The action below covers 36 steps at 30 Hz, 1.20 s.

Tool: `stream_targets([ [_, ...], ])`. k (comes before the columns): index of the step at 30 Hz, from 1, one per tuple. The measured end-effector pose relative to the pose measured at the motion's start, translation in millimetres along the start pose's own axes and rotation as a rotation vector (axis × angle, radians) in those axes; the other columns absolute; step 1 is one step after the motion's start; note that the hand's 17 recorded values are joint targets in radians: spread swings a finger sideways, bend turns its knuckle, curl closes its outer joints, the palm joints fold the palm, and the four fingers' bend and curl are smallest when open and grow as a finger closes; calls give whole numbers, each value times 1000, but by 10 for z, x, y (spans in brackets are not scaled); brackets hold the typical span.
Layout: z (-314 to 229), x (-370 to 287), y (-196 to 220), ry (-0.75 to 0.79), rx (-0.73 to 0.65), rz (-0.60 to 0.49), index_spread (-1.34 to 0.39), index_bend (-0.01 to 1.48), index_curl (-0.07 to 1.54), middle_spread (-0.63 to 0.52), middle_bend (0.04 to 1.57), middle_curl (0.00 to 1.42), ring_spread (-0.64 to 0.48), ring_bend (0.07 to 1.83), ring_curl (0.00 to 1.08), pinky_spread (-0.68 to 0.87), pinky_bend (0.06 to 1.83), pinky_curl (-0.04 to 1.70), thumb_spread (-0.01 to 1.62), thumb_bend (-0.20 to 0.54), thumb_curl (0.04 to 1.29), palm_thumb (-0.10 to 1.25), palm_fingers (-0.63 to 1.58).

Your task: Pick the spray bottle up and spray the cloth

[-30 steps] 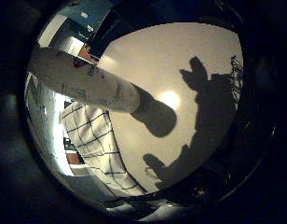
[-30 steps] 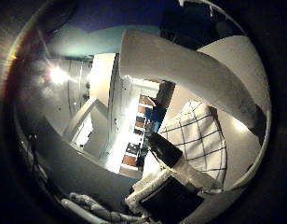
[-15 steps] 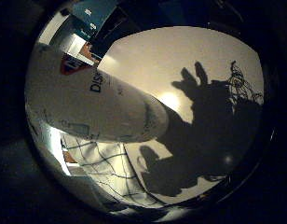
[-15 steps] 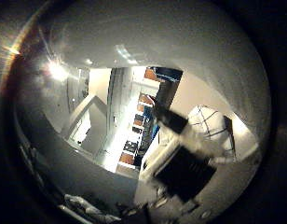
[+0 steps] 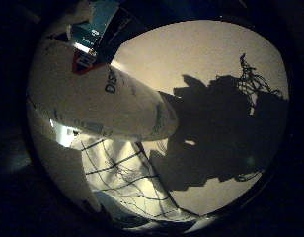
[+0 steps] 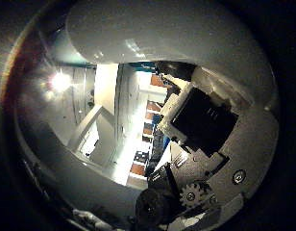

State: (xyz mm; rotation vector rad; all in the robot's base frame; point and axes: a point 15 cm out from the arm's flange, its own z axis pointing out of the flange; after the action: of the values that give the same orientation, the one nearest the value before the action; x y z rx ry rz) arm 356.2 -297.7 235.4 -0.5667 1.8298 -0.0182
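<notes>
Spray bottle (image 5: 100, 106) upright on bench (image 5: 211, 54), close against palm, beside checked cloth (image 5: 125, 180). Hand (image 6: 210, 144) fingers: closure cannot tell. Bottle likely light, smooth, slippery; grip neck below trigger.

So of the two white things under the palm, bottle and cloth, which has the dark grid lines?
The cloth, lying flat on the table beside the spray bottle; the bottle's rounded body carries print, no grid.

An indoor workspace, likely a lab or office — a long corridor-like room (image 6: 133, 139) with pale walls and a bright ceiling light (image 6: 60, 82). Shelving or cabinets with orange fronts (image 6: 150, 126) line the far end — a plain pale table (image 5: 211, 59) serves as work surface.
</notes>
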Motion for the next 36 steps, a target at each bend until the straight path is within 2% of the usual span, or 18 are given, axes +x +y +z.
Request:
stream_targets([
  [5,-34,-495,56,-92,-79,-80,-202,1106,677,-91,1247,636,-163,1399,565,-221,1258,632,1027,-12,492,1104,1254],
  [10,-165,-831,297,-56,-248,-233,-198,1128,668,-86,1282,616,-162,1430,567,-215,1250,685,998,-14,551,1100,1236],
  [17,-381,-1341,701,89,-535,-527,-196,1143,656,-84,1303,593,-161,1439,563,-199,1231,746,985,-16,600,1083,1230],
  [25,-569,-1828,1109,281,-756,-879,-195,1156,650,-84,1320,580,-161,1452,561,-198,1195,804,980,-14,638,1080,1227],
  [36,-634,-2041,1493,556,-973,-1208,-195,1158,644,-83,1325,571,-160,1456,555,-206,1157,864,978,-17,662,1070,1229],
])
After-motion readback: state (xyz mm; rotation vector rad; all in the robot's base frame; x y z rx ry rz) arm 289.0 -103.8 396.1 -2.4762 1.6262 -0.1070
